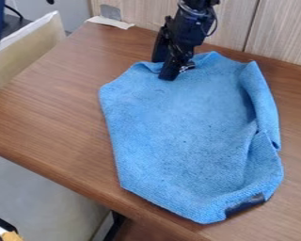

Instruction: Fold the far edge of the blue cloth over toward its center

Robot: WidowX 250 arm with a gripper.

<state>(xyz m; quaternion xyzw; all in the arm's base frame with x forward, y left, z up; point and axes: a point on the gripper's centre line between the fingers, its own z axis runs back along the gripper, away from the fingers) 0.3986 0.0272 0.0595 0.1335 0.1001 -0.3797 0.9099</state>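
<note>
The black gripper (162,70) hangs down at the upper left edge of a blue cloth (178,127). Its two fingers stand apart: one is by the cloth's back edge, while the other lies lower and over the blue fabric. The cloth is spread unevenly on the brown table, with its right side folded over in a long flap and its back edge ruffled near the gripper. A dark patch (245,204) marks the cloth's front right corner.
The wooden tabletop (52,113) extends around the cloth, its front edge running diagonally at the lower left. A pale wood-grain wall (281,33) rises behind it. White paper or tape (110,22) lies at the back left corner. A dark upright object borders the far left.
</note>
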